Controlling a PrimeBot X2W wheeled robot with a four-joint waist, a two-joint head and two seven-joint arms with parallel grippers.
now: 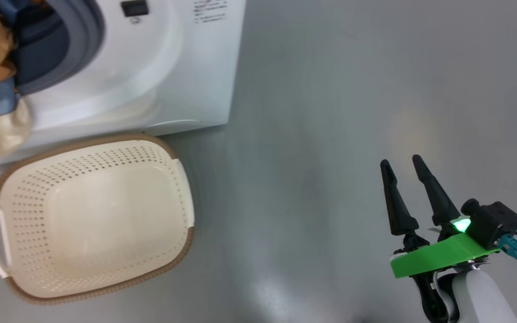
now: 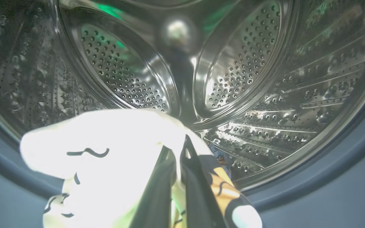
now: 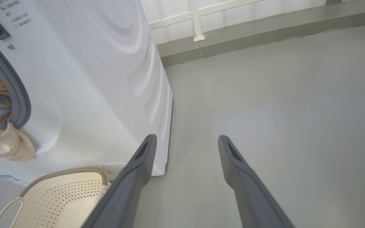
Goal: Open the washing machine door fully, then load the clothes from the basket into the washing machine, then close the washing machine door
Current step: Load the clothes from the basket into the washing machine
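Left wrist view: the left gripper (image 2: pixel 178 146) has its jaws pinched nearly together on the clothes (image 2: pixel 106 148). The glaring cream cloth hangs from the fingertips and leaves most of both fingers in sight. Beyond lies the steel drum (image 2: pixel 249 63) of the washing machine (image 1: pixel 186 67), ringed by a grey-blue gasket (image 2: pixel 328 164). In the head view the clothes are cut off at the left edge, hanging from the machine over its white front. The basket (image 1: pixel 106 140), just before the machine, shows its bare bottom. The right gripper (image 1: pixel 400 161) hovers over the floor (image 1: pixel 330 112), jaws wide, holding nothing.
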